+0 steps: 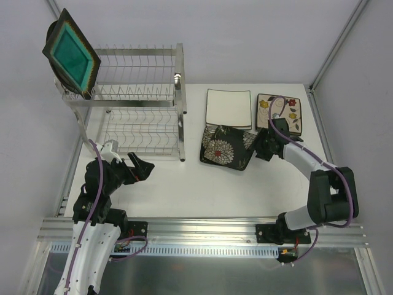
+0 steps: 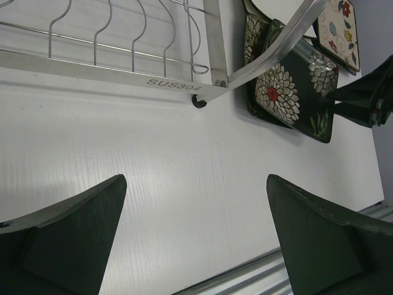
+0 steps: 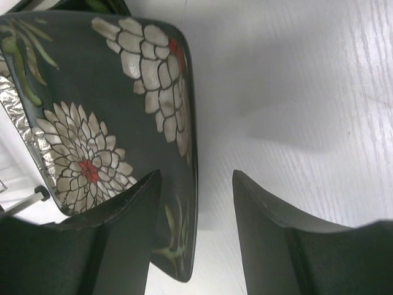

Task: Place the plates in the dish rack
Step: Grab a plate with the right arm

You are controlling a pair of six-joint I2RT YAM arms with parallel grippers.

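six plates are seen, and two are loaded: a teal-centred dark square plate stands tilted in front of another dark plate on the upper tier of the silver two-tier wire dish rack, at the far-left corner of the white table. it juts above the rack's left end, so a knock to the rack could tip it out. the left gripper hangs empty near the rack's near-right foot with its jaws spread wide; a plate carried low towards the rack could be struck against it. near the table's middle, a black square plate with white chrysanthemums lies on another black flowered plate and overlaps the near edge of a plain white square plate. the right gripper is set astride the black plate's right rim, jaws parted and nothing pinched. if the jaws are closed on so little of the glossy rim, the plate could pivot or slip out, or the white plate could be dragged along. just beside the right arm, towards the far-right corner, a cream square plate with coloured flowers could be nudged.
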